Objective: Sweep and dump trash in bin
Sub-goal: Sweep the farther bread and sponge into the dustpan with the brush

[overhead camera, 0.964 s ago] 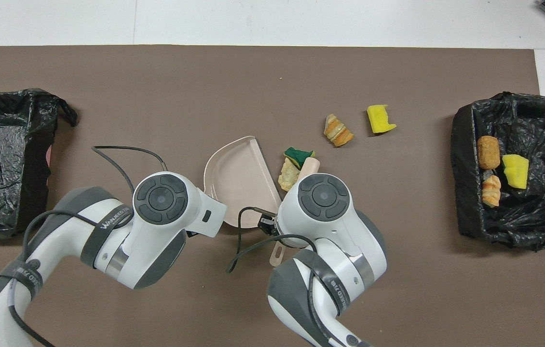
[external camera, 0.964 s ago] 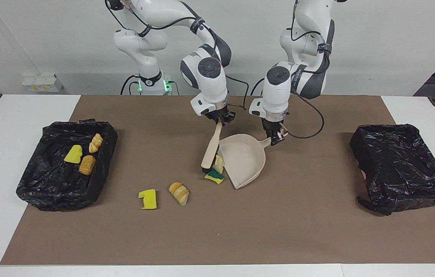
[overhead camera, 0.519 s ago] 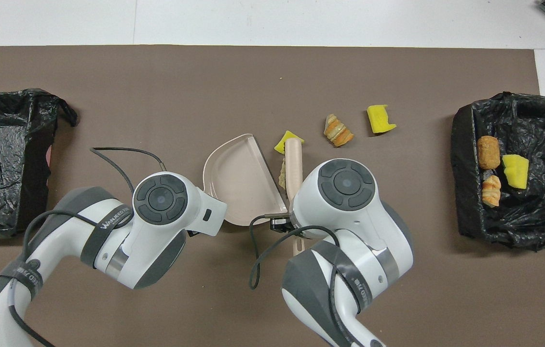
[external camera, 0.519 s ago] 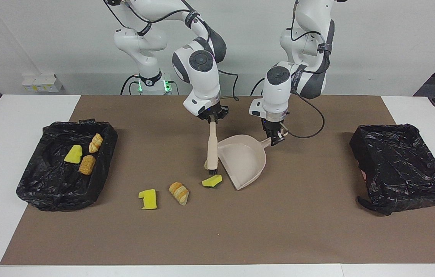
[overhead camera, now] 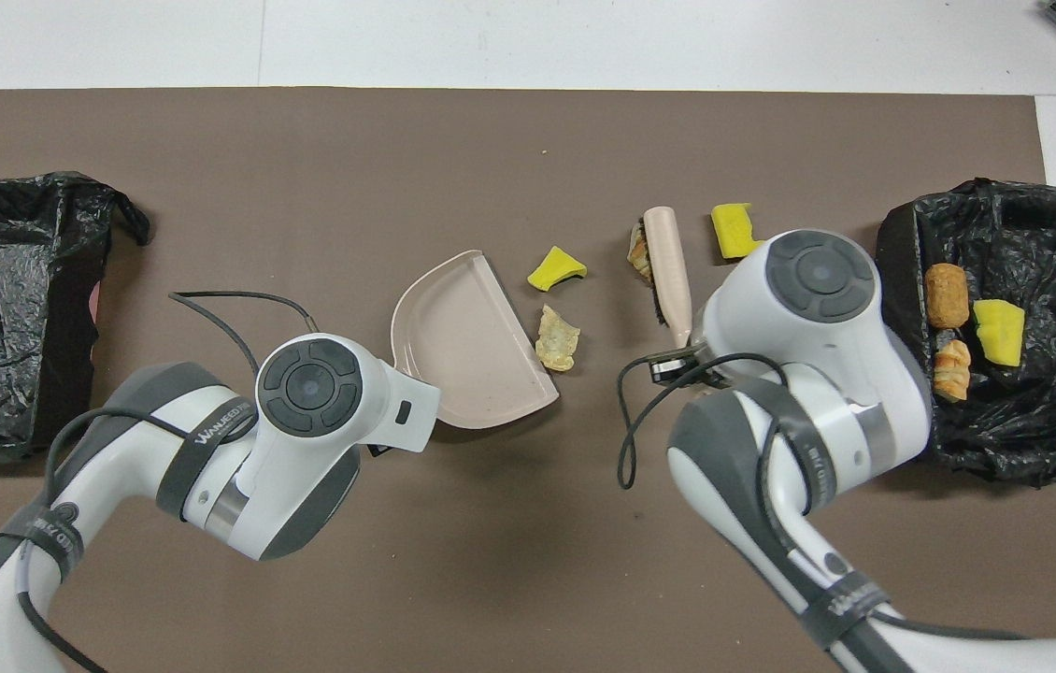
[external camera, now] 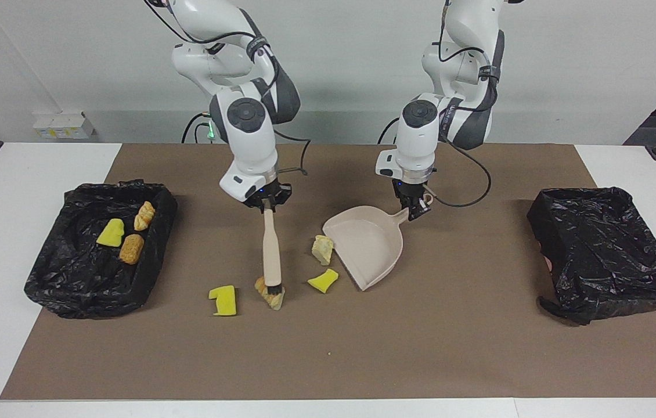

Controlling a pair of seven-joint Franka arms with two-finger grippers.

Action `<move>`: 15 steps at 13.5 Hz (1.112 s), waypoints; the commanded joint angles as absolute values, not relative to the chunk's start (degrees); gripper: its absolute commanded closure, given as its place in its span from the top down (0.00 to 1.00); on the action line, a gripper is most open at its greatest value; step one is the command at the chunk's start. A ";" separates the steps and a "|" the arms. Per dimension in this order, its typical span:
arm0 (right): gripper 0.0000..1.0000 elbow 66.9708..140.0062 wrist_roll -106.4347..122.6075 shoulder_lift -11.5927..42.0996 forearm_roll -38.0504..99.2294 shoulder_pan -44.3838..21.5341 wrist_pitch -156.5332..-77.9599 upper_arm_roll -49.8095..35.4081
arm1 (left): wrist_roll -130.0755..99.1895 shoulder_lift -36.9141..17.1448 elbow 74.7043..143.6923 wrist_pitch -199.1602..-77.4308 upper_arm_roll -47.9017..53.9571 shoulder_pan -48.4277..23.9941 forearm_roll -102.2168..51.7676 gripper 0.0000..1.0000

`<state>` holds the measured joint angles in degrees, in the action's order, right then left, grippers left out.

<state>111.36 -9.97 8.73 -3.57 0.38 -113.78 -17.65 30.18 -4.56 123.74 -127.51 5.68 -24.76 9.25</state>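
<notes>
My right gripper is shut on the top of a beige brush that sticks out toward the far side. Its bristles are in the air above a golden-brown piece of trash, which the brush partly covers in the overhead view. My left gripper is shut on the handle of the beige dustpan, whose mouth faces the right arm's end of the table. A pale chunk and a yellow scrap lie just outside that mouth. Beside the brush lies another yellow sponge scrap.
A black-lined bin at the right arm's end of the table holds three pieces of trash. A second black-lined bin stands at the left arm's end. A brown mat covers the table. Cables hang from both wrists.
My right gripper has carried the brush away from the dustpan's mouth toward the right arm's end, over the golden-brown piece. The sponge scrap by the dustpan flipped yellow side up. The dustpan shifted slightly.
</notes>
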 commanded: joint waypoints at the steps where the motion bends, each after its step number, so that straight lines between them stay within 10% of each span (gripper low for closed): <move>1: 0.00 110.48 -1.61 8.96 -7.01 0.62 -114.69 -12.41 | 29.44 -3.43 125.33 -129.20 4.92 -25.75 8.70 0.00; 15: 0.00 102.49 0.88 20.38 -14.94 -1.40 -115.32 -9.91 | 28.92 -3.60 125.33 -129.11 4.92 -25.40 8.70 0.00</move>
